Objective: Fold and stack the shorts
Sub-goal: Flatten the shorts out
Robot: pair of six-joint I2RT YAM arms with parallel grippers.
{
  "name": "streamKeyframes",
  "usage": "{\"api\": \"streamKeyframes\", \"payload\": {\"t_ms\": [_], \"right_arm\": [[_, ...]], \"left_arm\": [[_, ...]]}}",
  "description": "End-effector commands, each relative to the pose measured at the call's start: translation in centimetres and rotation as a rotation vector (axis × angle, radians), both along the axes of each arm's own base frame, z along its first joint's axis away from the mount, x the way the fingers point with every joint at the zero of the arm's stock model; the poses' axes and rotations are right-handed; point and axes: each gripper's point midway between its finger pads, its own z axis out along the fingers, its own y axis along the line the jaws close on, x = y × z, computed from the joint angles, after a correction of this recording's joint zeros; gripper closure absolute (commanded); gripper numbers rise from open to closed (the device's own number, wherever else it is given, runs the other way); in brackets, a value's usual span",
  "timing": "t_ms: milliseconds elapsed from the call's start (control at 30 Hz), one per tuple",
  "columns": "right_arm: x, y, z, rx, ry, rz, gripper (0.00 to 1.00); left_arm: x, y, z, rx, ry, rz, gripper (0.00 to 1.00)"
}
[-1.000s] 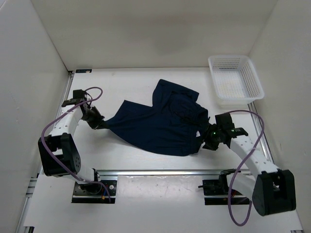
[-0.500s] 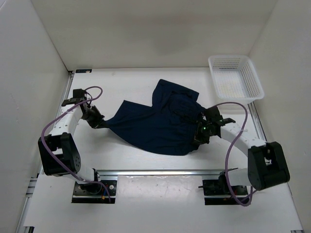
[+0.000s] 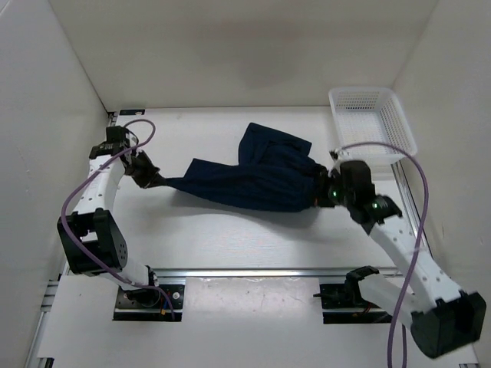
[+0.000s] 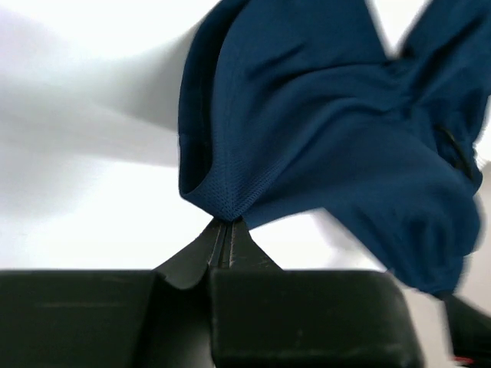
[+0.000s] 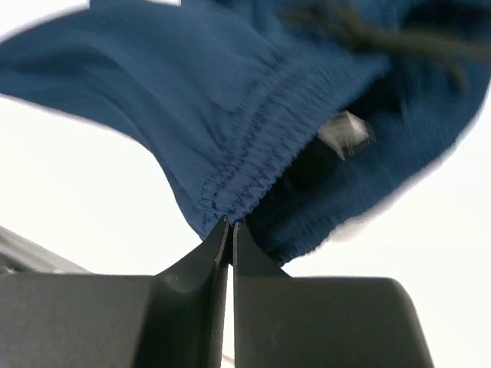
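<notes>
Dark navy soft fabric shorts [image 3: 257, 180] are stretched across frame centre. Your left gripper [image 4: 225, 227] pinches a leg hem and your right gripper [image 5: 230, 225] pinches the gathered waistband. Move both together with even tension so the fold lands flat.

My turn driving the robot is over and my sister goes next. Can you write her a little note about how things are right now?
Left gripper: shut on an edge of the shorts at their left end.
Right gripper: shut on the gathered waistband at the right end.
Shorts: stretched between the two grippers over the middle of the table, with one part bunched toward the far side. The white basket sits at the far right corner, apart from the shorts.
Done: both ends are gripped; no neat fold shows yet.
Left: fold the shorts, then stack them.
</notes>
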Motion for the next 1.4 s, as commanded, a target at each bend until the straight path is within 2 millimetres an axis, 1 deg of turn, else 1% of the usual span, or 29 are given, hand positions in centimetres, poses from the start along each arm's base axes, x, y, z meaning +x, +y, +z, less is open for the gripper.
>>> {"api": "streamKeyframes", "payload": {"t_ms": [0,33,67,100,133,167,233,300,333,400,467,533,567,600,633,733,767,833,867,900,933,967,1033,1100,1167,1200,1233,1300,1367], "right_arm": [[-4.4,-2.8,-4.9,-0.07,0.083,-0.079,1.0],[-5.3,-3.2,-5.7,-0.054,0.114,-0.117,0.96],[-6.7,-3.4,-7.1,0.004,0.174,-0.181,0.89],[-7.2,-3.9,-7.9,0.012,0.202,-0.235,0.76],[-8.0,-4.4,-8.9,0.012,0.247,-0.276,0.73],[-8.6,-4.8,-9.7,0.017,0.272,-0.317,0.7],[-9.1,-5.0,-10.1,0.039,0.324,-0.378,0.68],[-9.1,-4.9,-9.7,0.051,0.346,-0.403,0.68],[-9.2,-4.7,-9.6,0.061,0.369,-0.407,0.65],[-9.5,-3.9,-9.5,0.088,0.47,-0.442,0.6],[-10.2,-2.3,-9.7,0.139,0.587,-0.442,0.55],[-10.3,-1.1,-9.4,0.177,0.63,-0.432,0.55],[-10.3,-0.4,-9.2,0.186,0.64,-0.419,0.53],[-9.6,0.0,-8.5,0.204,0.626,-0.428,0.53],[-9.5,0.2,-8.3,0.194,0.62,-0.424,0.53],[-8.9,1.1,-8.9,0.15,0.663,-0.44,0.53],[-9.3,1.4,-9.4,0.133,0.685,-0.432,0.52],[-8.8,2.2,-9.7,0.119,0.705,-0.442,0.46],[-9.2,2.7,-9.9,0.115,0.724,-0.441,0.44],[-8.9,2.8,-10.0,0.113,0.726,-0.457,0.43],[-9.2,3.0,-10.6,0.094,0.748,-0.458,0.41],[-9.0,3.1,-10.6,0.095,0.755,-0.467,0.41],[-9.8,2.7,-11.7,0.056,0.817,-0.511,0.41],[-9.8,2.3,-12.2,0.046,0.847,-0.55,0.41],[-9.9,1.8,-13.3,0.024,0.876,-0.595,0.41],[-9.6,0.9,-14.1,0.015,0.891,-0.65,0.41],[-8.8,0.8,-14.2,0.027,0.875,-0.664,0.41],[-8.3,-0.1,-15.0,0.001,0.873,-0.707,0.41],[-7.6,-0.9,-15.5,-0.006,0.862,-0.748,0.41]], "left_arm": [[-2.6,0.0,-1.9,-0.017,0.046,-0.001,0.9],[-2.9,-0.1,-2.6,-0.019,0.059,-0.001,0.9],[-3.2,-0.3,-3.0,-0.032,0.067,-0.006,0.9],[-3.4,-0.4,-3.5,-0.033,0.074,-0.006,0.9],[-3.7,-0.6,-4.3,-0.048,0.092,-0.01,0.9],[-3.7,-0.6,-4.3,-0.048,0.092,-0.01,0.9],[-4.0,-0.6,-4.6,-0.049,0.103,-0.01,0.9],[-4.1,-0.9,-4.3,-0.047,0.093,-0.019,0.9],[-3.8,-0.9,-4.1,-0.046,0.084,-0.019,0.9],[-3.8,-0.9,-3.8,-0.044,0.074,-0.019,0.9],[-3.8,-0.9,-3.6,-0.043,0.065,-0.02,0.9],[-3.8,-0.9,-3.6,-0.043,0.065,-0.02,0.9],[-3.8,-0.9,-3.6,-0.043,0.065,-0.02,0.9],[-4.0,-0.9,-3.8,-0.044,0.074,-0.019,0.9],[-4.1,-0.9,-3.8,-0.044,0.074,-0.019,0.9],[-4.1,-0.9,-3.8,-0.044,0.074,-0.019,0.9],[-4.1,-0.9,-3.8,-0.044,0.074,-0.019,0.9],[-4.0,-0.8,-3.9,-0.036,0.076,-0.016,0.9],[-4.0,-0.8,-3.9,-0.036,0.076,-0.016,0.9],[-4.0,-0.8,-3.9,-0.036,0.076,-0.016,0.9],[-4.0,-0.8,-3.9,-0.036,0.076,-0.016,0.9],[-4.0,-0.8,-3.9,-0.036,0.076,-0.016,0.9],[-4.0,-0.8,-3.9,-0.036,0.076,-0.016,0.9],[-4.1,-0.9,-3.8,-0.044,0.074,-0.019,0.9],[-4.1,-0.9,-4.1,-0.042,0.08,-0.027,0.9],[-4.1,-0.9,-4.1,-0.042,0.08,-0.027,0.9],[-4.1,-0.9,-4.1,-0.039,0.078,-0.035,0.9],[-3.9,-0.8,-4.1,-0.037,0.069,-0.035,0.9],[-4.1,-0.8,-4.6,-0.037,0.084,-0.043,0.9]]}}
